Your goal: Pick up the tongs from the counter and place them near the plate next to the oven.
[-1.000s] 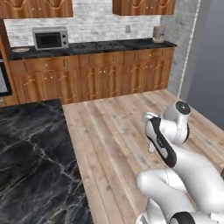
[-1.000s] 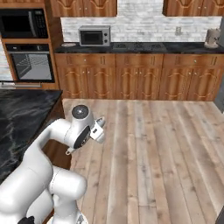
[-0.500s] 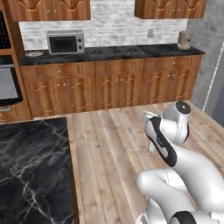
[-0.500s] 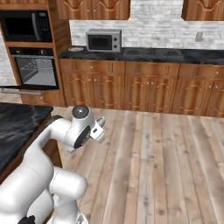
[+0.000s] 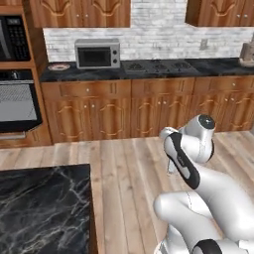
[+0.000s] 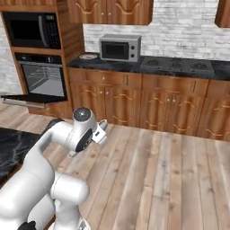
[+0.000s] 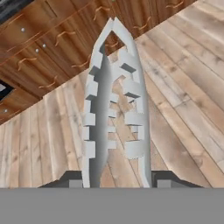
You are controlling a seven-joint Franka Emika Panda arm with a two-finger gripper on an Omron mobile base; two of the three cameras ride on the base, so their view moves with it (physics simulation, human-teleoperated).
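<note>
In the hand view my gripper (image 7: 117, 182) is shut on the tongs (image 7: 113, 109), slim silver tongs with notched arms that reach away from the fingertips (image 7: 73, 181) over the wooden floor. The small white plate (image 5: 58, 66) with a red ring lies on the far black worktop, just right of the oven (image 5: 17, 105), and appears again as the plate (image 6: 88, 56) beside the oven (image 6: 43, 80) in the right base view. The black marble counter (image 5: 43, 208) lies at the lower left. My arm stays folded close to the base, its hand (image 6: 99, 131) over the floor.
A grey microwave (image 5: 97, 53) stands right of the plate, then a cooktop (image 5: 158, 65). A black built-in microwave (image 6: 35, 29) sits above the oven, whose door (image 6: 27, 99) hangs open. Orange-brown cabinets (image 5: 124, 109) line the far wall, with wooden floor (image 6: 152, 179) in front of them.
The whole scene has slid to the right in both base views and grown nearer, so the base has moved. The oven and plate have come further into view. The arm's pose is unchanged.
</note>
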